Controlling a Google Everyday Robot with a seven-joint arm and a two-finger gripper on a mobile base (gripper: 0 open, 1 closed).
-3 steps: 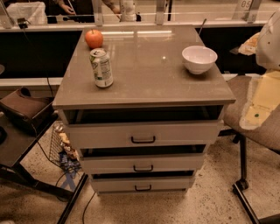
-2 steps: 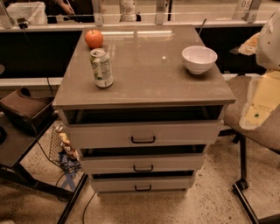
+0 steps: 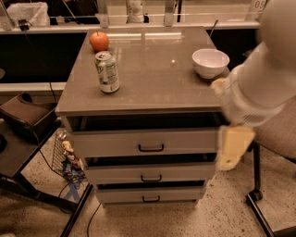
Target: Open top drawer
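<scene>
The white arm point(image 3: 263, 88) slants down from the upper right. Its gripper point(image 3: 231, 150) hangs by the top drawer point(image 3: 143, 141) at its right end; it is released, not clenched.

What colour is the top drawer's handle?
Black handle on the light grey top drawer, camera view. The gripper hangs by its right end.

The only characters that can be made out are the digits "05" on a pale card point(image 3: 257, 5) at the top right edge of the view, behind the counter point(image 3: 152, 88). The can point(image 3: 107, 71) standing on the counter carries a green-and-white label with lettering, but none of it can be read. The gripper point(image 3: 233, 148), which shows no readable marking, hangs blurred at the right end of the top drawer point(image 3: 115, 143) front.
</scene>
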